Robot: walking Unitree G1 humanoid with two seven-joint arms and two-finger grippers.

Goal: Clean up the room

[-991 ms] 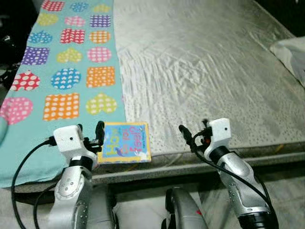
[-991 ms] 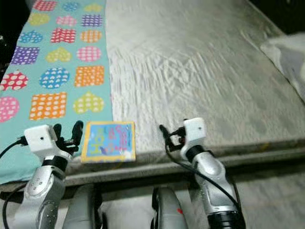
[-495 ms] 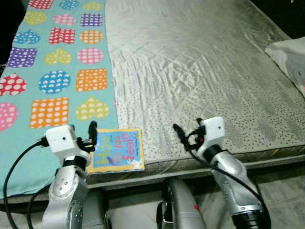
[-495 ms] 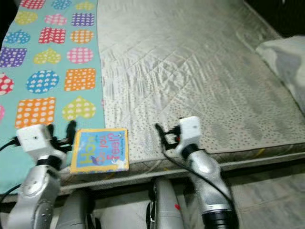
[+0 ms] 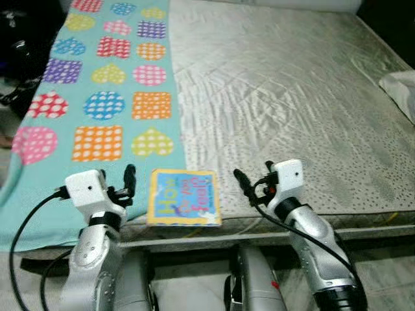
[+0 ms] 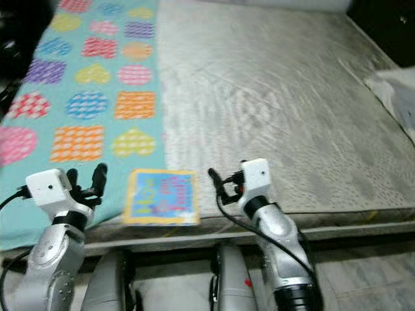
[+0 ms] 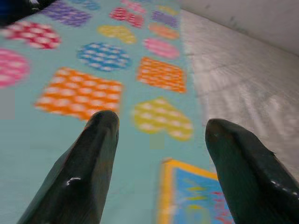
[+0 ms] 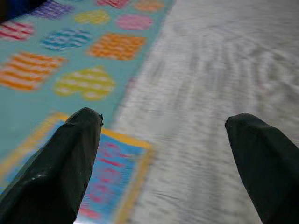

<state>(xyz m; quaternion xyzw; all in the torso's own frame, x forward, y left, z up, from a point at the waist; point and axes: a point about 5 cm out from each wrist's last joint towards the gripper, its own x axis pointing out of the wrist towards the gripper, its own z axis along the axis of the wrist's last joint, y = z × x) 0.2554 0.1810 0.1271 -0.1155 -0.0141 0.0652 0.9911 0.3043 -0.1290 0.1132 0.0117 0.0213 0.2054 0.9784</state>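
Note:
A small blue picture book with a yellow border (image 5: 183, 197) lies flat at the near edge of the bed, partly on the teal blanket (image 5: 104, 103). My left gripper (image 5: 120, 183) hovers just left of the book, open and holding nothing. In the left wrist view its two black fingers (image 7: 88, 163) stand wide apart, with the book's corner (image 7: 196, 196) beyond them. My right gripper (image 5: 254, 178) hovers just right of the book over the grey mattress (image 5: 292, 97), also open. In the right wrist view the book (image 8: 107, 186) lies at the lower left, partly behind the left finger.
The teal blanket with dotted hearts and squares covers the left strip of the bed. A white pillow or cloth (image 5: 402, 87) pokes in at the right edge. Dark objects (image 5: 19, 45) stand beyond the bed's left side. The mattress edge (image 5: 311, 223) runs just under both arms.
The whole view has shifted, so the camera moved. The left gripper's finger, which was against the book's left edge, now stands a little apart from it. The book lies free on the bed.

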